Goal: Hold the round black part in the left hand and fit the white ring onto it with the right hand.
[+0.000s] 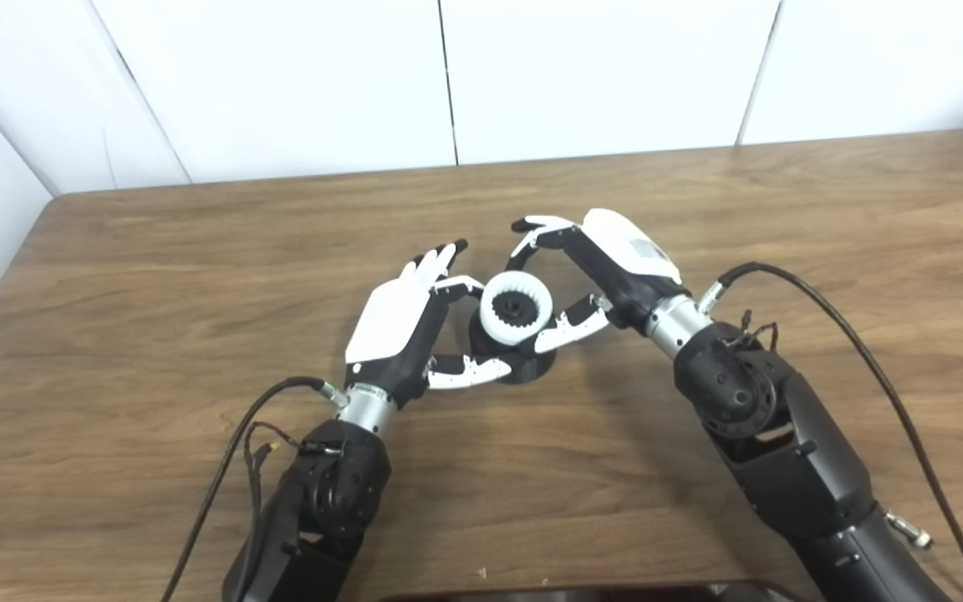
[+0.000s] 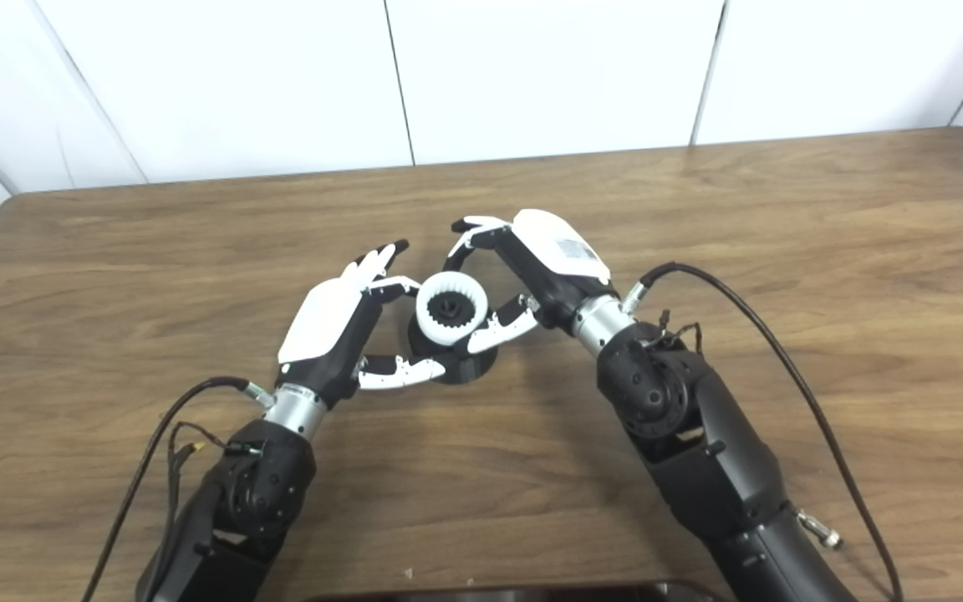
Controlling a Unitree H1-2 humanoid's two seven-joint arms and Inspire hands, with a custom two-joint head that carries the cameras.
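The round black part stands on the wooden table between my two hands. The white ring sits on top of it, and a black toothed hub shows through the ring's hole. My left hand wraps the part from the left, thumb against its base in front and fingers rising behind it. My right hand comes in from the right, thumb pressed on the ring's right side and fingers arched over its far edge. The contact behind the ring is hidden.
Black cables loop from both wrists, the right one swinging wide over the table. A dark object lies at the near edge. White wall panels close off the far side, and the table's left corner is in view.
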